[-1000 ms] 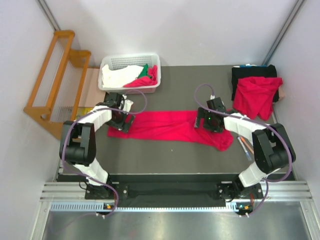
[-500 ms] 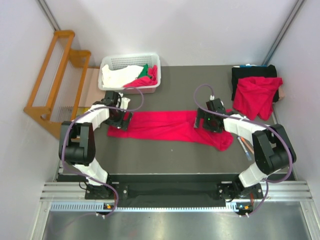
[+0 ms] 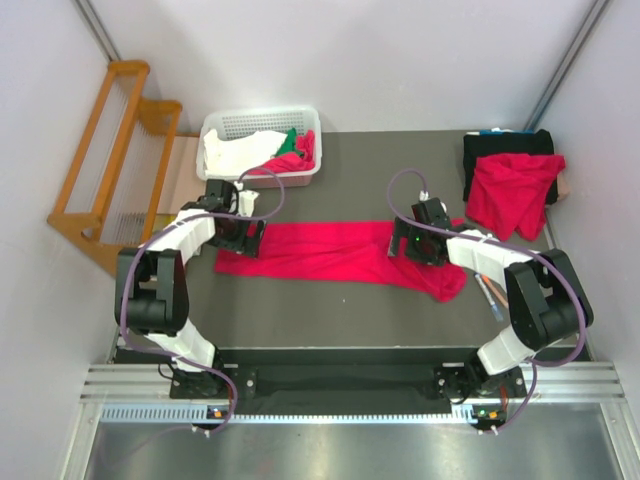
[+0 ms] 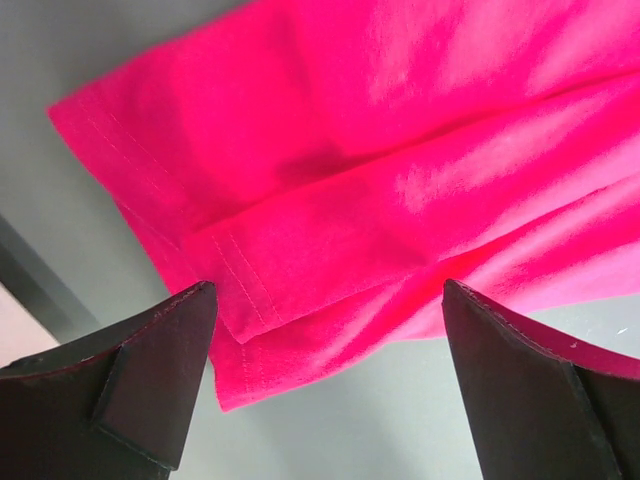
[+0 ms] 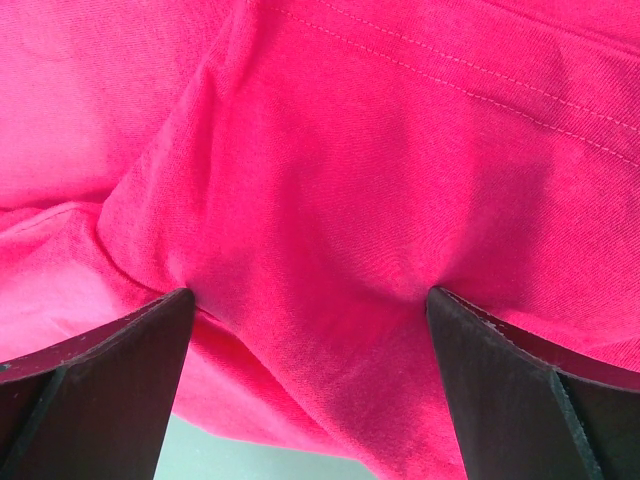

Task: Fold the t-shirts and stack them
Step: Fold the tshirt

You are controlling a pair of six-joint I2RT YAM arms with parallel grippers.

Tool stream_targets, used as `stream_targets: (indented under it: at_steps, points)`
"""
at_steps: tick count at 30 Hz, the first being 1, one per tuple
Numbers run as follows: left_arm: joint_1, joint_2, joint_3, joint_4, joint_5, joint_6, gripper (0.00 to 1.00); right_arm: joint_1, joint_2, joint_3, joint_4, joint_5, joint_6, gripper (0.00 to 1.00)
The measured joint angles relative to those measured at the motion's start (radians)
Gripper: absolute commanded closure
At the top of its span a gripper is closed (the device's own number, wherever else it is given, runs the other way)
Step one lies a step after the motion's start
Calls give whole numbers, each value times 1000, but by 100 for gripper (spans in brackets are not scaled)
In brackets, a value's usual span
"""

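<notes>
One crimson t-shirt (image 3: 330, 252) lies spread in a long band across the middle of the table. My left gripper (image 3: 243, 232) hovers open over its left end; in the left wrist view the jaws (image 4: 328, 290) frame the stitched hem corner (image 4: 235, 300) of the t-shirt, with grey table below. My right gripper (image 3: 413, 243) is open over the right part of the t-shirt (image 5: 330, 180), both fingertips (image 5: 180, 300) pressing into the cloth. A second red t-shirt (image 3: 515, 190) lies crumpled at the back right.
A white basket (image 3: 228, 125) at the back left holds a white cloth (image 3: 232, 152), a green cloth (image 3: 289, 141) and red cloth (image 3: 290, 162). A black cloth (image 3: 505, 145) lies under the crumpled t-shirt. A wooden rack (image 3: 105, 150) stands left of the table. Small pens (image 3: 490, 292) lie near the right arm.
My left gripper has drifted a little up and back, still over the shirt's left end. The right gripper has hardly moved, and the shirt lies as before.
</notes>
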Motion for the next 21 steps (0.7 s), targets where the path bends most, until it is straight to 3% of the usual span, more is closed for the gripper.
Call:
stream_targets:
  at_steps: [21]
  points:
    - [0, 0, -53, 5, -56, 4, 1, 3, -3, -2, 2, 3, 0, 0]
